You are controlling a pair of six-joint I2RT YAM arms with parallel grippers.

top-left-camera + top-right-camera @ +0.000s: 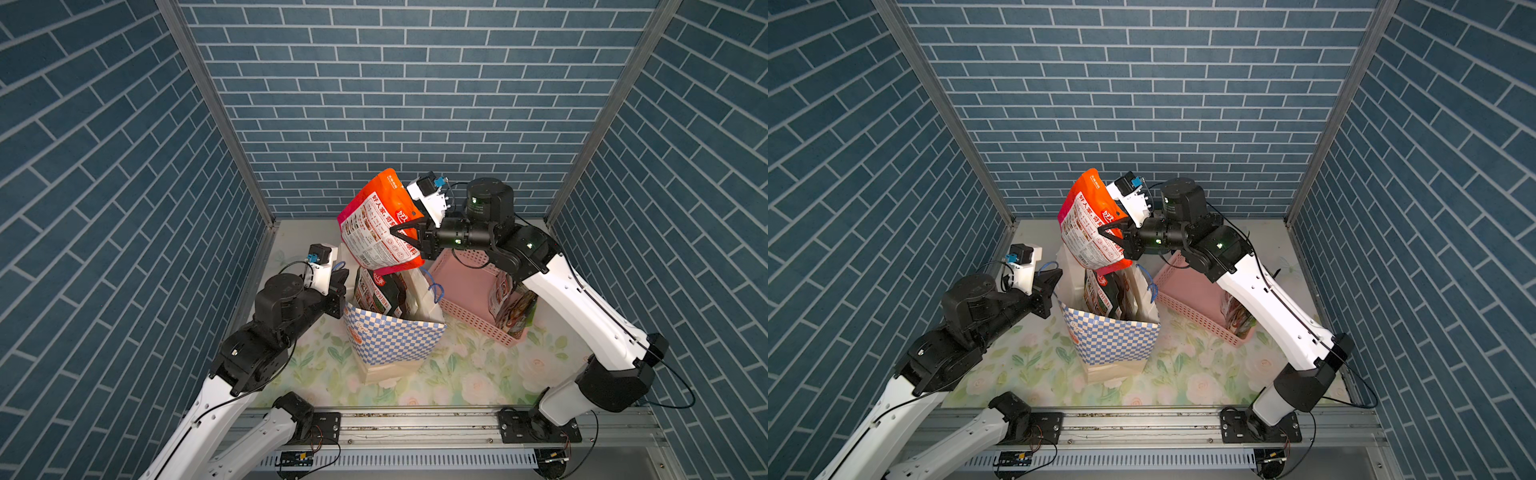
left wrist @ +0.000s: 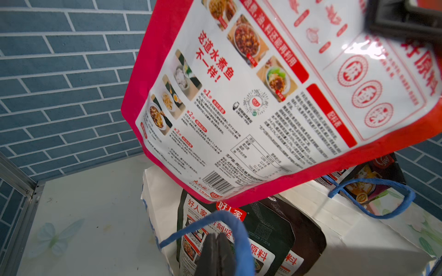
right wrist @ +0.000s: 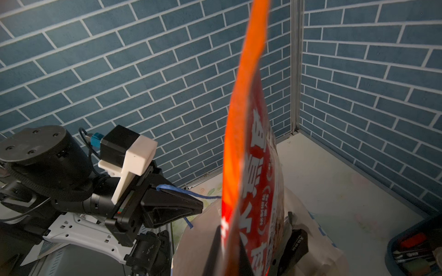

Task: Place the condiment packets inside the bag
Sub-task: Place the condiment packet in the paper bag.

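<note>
My right gripper (image 1: 395, 232) (image 3: 253, 229) is shut on an orange-red condiment packet (image 1: 380, 224) (image 2: 263, 107). It holds the packet tilted in the air just above the mouth of the bag (image 1: 395, 336) (image 1: 1113, 336). The bag is blue-and-white checkered and stands open on the table. Dark condiment packets (image 1: 380, 291) (image 2: 263, 234) stand upright inside it. My left gripper (image 1: 343, 276) (image 2: 217, 235) is shut at the bag's left rim. The blue cord handle (image 2: 229, 222) loops round its closed fingers.
A pink perforated basket (image 1: 469, 286) sits right of the bag, under my right arm, with more packets (image 1: 513, 307) leaning at its right end. A dark blue tub (image 3: 416, 248) shows in the right wrist view. Brick-patterned walls close in three sides.
</note>
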